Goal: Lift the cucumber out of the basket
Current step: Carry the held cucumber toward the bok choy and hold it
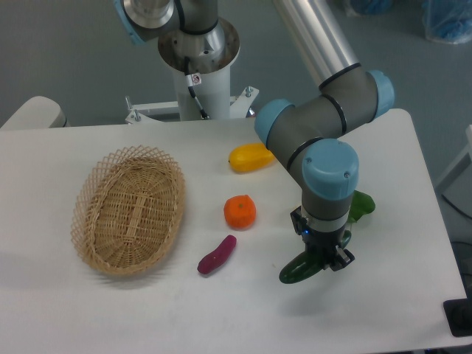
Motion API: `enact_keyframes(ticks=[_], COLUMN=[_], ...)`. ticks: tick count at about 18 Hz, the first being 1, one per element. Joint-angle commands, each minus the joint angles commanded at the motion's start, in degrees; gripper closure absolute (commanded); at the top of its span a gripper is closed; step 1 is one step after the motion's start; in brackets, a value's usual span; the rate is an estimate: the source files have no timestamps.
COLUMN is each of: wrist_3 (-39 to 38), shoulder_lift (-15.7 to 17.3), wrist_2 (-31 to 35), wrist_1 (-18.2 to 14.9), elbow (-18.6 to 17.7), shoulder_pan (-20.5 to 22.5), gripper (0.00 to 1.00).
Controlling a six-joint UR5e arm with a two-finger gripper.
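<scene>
White table (413, 184) — produce scattered — against grey floor (66, 51).

1 basket (129, 210) @ 9 o'clock | 1 yellow fruit (249, 157) @ 12 | 1 orange (240, 212) ctr | 1 purple sweet potato (216, 254) @ 6 | 1 cucumber (297, 270) @ 5 | 1 leafy green (361, 206) @ 3

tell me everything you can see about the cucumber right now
The cucumber is dark green, slender and slightly curved, with a glossy skin. It is out of the basket, over the table's right front area, tilted with its left end lower. The gripper covers its middle and appears closed on it. Its low end does not touch the table. Nothing else touches it.
</scene>
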Motion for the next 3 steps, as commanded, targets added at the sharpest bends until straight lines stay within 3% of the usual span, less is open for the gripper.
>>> enact_keyframes(ticks=[3], wrist_3=[0.0], shoulder_lift=[0.0], wrist_2=[-0.1], wrist_1=[0.0], elbow=[0.0], shoulder_pan=[0.0], gripper=[0.75])
